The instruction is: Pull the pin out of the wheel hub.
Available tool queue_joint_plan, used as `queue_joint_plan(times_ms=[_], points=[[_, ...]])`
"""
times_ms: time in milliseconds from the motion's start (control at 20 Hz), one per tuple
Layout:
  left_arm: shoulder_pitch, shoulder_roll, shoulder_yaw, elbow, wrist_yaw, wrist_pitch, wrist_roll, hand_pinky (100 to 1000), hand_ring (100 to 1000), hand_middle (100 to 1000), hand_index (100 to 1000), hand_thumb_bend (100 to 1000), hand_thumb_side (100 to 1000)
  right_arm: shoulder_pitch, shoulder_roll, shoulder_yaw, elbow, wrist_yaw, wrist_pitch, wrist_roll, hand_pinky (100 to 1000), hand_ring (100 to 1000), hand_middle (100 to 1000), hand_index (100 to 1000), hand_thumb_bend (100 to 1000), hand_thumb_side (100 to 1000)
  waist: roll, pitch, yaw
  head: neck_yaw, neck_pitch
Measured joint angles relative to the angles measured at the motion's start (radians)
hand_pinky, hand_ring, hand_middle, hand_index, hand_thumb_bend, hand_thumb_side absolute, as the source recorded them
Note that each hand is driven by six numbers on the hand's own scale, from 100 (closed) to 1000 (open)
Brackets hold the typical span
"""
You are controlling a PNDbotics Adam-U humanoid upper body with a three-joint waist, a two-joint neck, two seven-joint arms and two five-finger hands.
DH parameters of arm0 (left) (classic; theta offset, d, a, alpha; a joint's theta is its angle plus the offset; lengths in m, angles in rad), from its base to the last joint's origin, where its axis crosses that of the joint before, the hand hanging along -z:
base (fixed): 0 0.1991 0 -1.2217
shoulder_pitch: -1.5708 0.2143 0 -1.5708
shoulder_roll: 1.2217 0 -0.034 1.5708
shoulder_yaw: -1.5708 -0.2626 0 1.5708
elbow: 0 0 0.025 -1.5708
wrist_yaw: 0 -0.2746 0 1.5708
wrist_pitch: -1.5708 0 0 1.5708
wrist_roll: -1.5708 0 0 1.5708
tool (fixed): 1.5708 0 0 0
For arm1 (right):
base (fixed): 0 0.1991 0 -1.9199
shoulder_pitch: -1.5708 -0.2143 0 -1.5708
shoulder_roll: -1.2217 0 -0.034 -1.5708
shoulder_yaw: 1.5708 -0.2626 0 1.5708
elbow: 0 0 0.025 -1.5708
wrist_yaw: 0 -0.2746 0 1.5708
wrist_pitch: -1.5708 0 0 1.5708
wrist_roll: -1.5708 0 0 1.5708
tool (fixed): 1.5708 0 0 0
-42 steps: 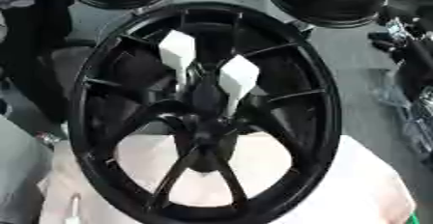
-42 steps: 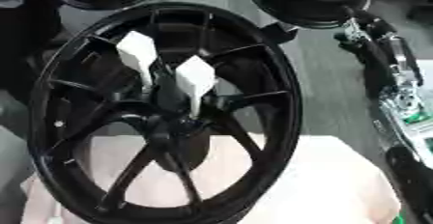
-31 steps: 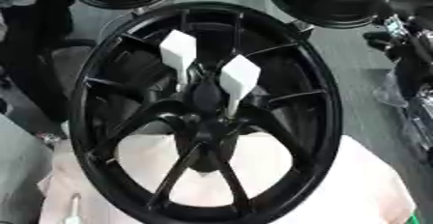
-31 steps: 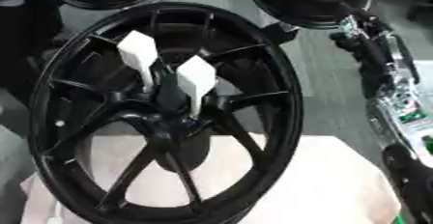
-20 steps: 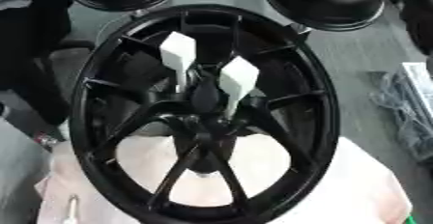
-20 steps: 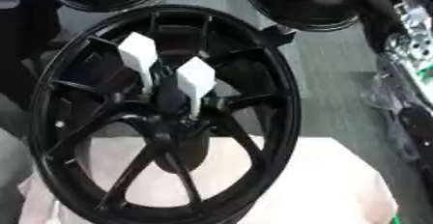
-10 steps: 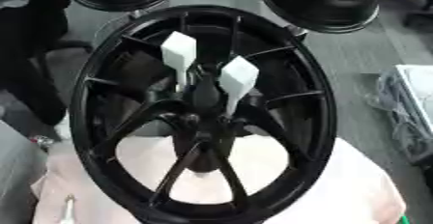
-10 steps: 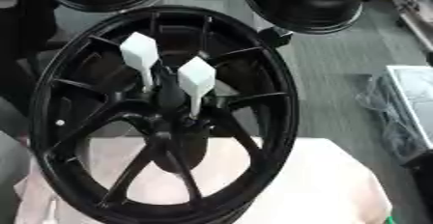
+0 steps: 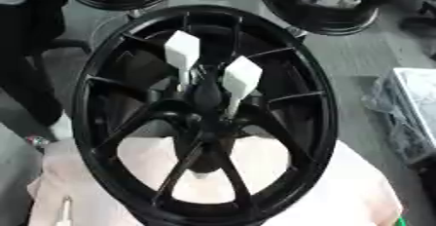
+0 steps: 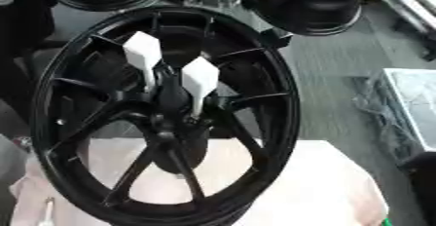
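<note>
Item: black spoked wheel hub [image 9: 204,118], lying face up on a pale cloth-covered bench [image 9: 357,191], filling most of both views.

Fittings: two white pins with cube-shaped heads, left pin [image 9: 181,54] and right pin [image 9: 241,78], both seated at the centre boss [image 9: 207,96] and projecting toward the camera, heads close together but apart. The task does not say which pin is meant.

Robot hand, left: not in either view. Robot hand, right: partly in view at the top edge of both views; the state of their fingers cannot be told.

Surroundings: two more dark wheels [image 9: 328,1] at the far edge; a clear bin [image 10: 408,108] to the right on the floor.

Risks, as judged: the hub lies face up, and a pull off the pin's axis may tip it. The neighbouring pin may be caught by fingers closing on the wrong head.

Room: open space above the heads; spokes crowd the shafts on every side. Approach from above looks clearest.
</note>
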Motion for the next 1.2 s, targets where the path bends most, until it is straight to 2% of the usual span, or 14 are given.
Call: queue_joint_plan(times_ms=[250,300,550,800,1000,1200], points=[[0.003,0.0,0.0,0.001,0.0,0.001,0.001,759,770,761,799,515,586,-0.042,0.02,0.055,0.0,0.041,0.0,0.114,829,759,769,842,405,554,-0.001,0.0,-0.003,0.007,0.001],[0.005,0.0,0.0,0.001,0.0,0.001,0.001,759,770,761,799,515,585,-0.05,0.027,0.062,0.0,0.048,-0.004,0.141,830,762,769,844,429,538,-0.001,0.0,-0.004,0.008,0.001],[0.007,0.0,0.0,0.003,0.002,0.001,0.001,759,769,760,799,513,586,-0.077,0.063,0.085,0.0,0.089,-0.036,0.298,835,782,788,853,408,538,-0.001,0.0,-0.005,0.01,0.008],[0.008,0.0,0.0,0.005,0.004,0.001,0.001,759,769,760,798,512,588,-0.076,0.072,0.09,0.016,0.144,-0.089,0.439,842,799,803,861,455,458,-0.001,0.0,-0.004,0.012,0.008],[0.008,0.0,0.0,0.005,0.004,0.001,0.001,759,769,761,798,511,589,-0.061,0.076,0.09,0.053,0.193,-0.148,0.494,843,801,803,861,501,359,-0.001,0.0,-0.003,0.014,0.008],[0.008,0.0,0.0,0.006,0.005,0.002,0.0,759,770,761,798,510,590,-0.043,0.08,0.09,0.094,0.239,-0.206,0.507,843,803,801,858,516,295,-0.001,0.001,-0.001,0.015,0.008]])
